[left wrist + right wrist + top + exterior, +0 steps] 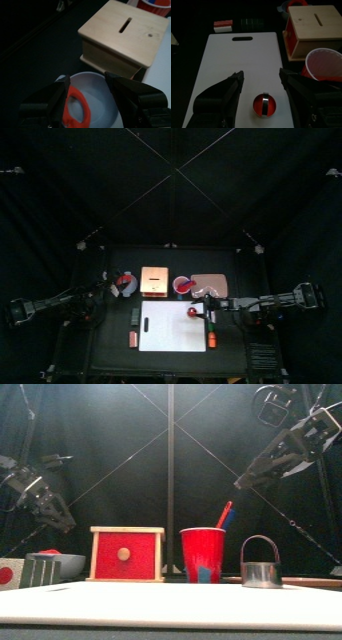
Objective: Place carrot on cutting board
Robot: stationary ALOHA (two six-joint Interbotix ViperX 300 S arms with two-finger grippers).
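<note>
While the carrot (211,339) is hard to make out from above, we see it as a thin orange sliver at the board's (171,333) right edge, just beside it and seemingly off it on the worktop (107,353); no other view shows it. We see a red-and-white block off the board's left edge. Our left tool (87,102) hangs with jaws wide apart over a pale bowl (100,87) holding a red loop (75,105), partly hidden by one jaw. Beside the bowl stands a wooden box (123,37) with a slot. Our right tool (261,92) hovers, jaws spread and empty, above the board, a round metal cutter with a handle (264,104) between them on its surface. The red cup (326,65) is cut off at the frame's edge.
</note>
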